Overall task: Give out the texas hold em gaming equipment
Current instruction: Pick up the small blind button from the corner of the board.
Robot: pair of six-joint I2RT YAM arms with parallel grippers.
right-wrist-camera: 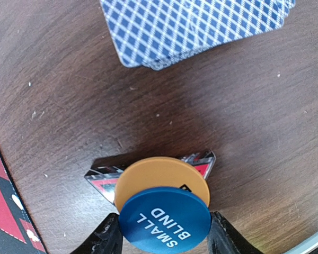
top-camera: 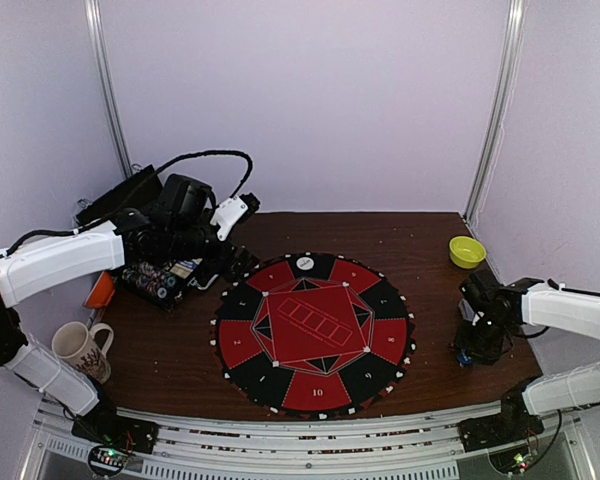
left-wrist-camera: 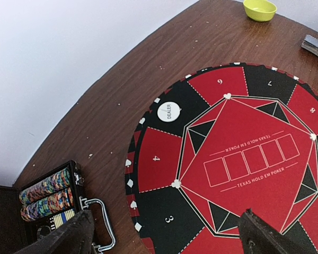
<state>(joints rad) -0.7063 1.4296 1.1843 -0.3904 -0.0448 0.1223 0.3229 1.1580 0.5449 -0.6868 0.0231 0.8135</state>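
Note:
My right gripper point(right-wrist-camera: 164, 235) is low over the table right of the mat, jaws closed on the sides of a blue "SMALL BLIND" button point(right-wrist-camera: 164, 219). The button overlaps an orange button point(right-wrist-camera: 159, 177), which lies on a shiny red-and-silver piece point(right-wrist-camera: 102, 179). A deck of blue-backed cards point(right-wrist-camera: 196, 26) lies just beyond; it also shows in the left wrist view point(left-wrist-camera: 315, 45). A white "DEALER" button point(left-wrist-camera: 168, 111) sits on the round red-and-black poker mat point(top-camera: 315, 330). My left gripper point(left-wrist-camera: 164, 233) is open and empty, hovering between the mat's left edge and an open case of chips point(left-wrist-camera: 47, 196).
A yellow bowl point(top-camera: 467, 251) stands at the back right. A white mug point(top-camera: 80, 347) stands at the front left and an orange object point(top-camera: 100, 290) at the left edge. The chip case's metal handle point(left-wrist-camera: 103, 222) points toward the mat.

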